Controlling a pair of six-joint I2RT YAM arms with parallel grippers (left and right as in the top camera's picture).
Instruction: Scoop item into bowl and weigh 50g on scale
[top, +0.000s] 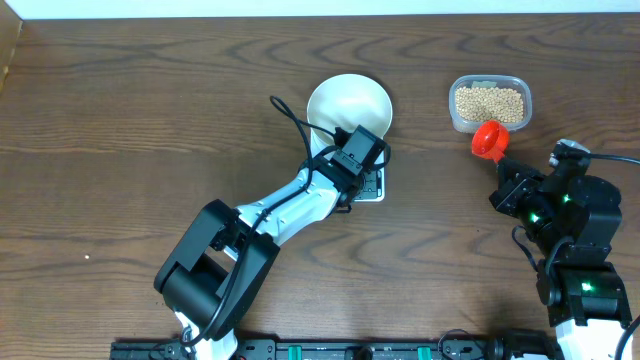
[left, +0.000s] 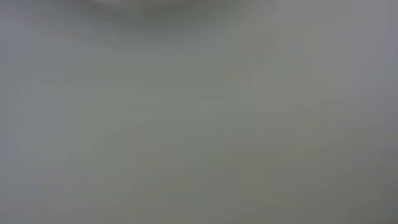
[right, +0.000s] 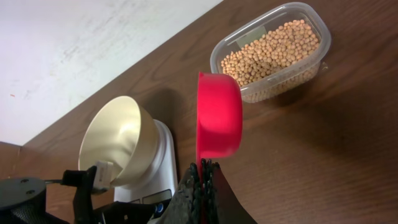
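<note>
The cream bowl (top: 345, 100) stands tilted on the white scale (top: 373, 186), and it looks empty. My left gripper (top: 362, 146) is at the scale's buttons. In the right wrist view my left gripper's camera mount shows beside the bowl (right: 118, 134). The left wrist view is only a grey blur. My right gripper (top: 504, 172) (right: 203, 169) is shut on the handle of a red scoop (top: 488, 140) (right: 217, 115), held on its side above the table. The tan beans (top: 489, 101) (right: 273, 50) lie in a clear tub.
The clear plastic tub (top: 455, 118) (right: 323, 59) stands at the back right, just beyond the scoop. The left arm stretches diagonally from the front left to the scale. The table's far edge meets a white wall.
</note>
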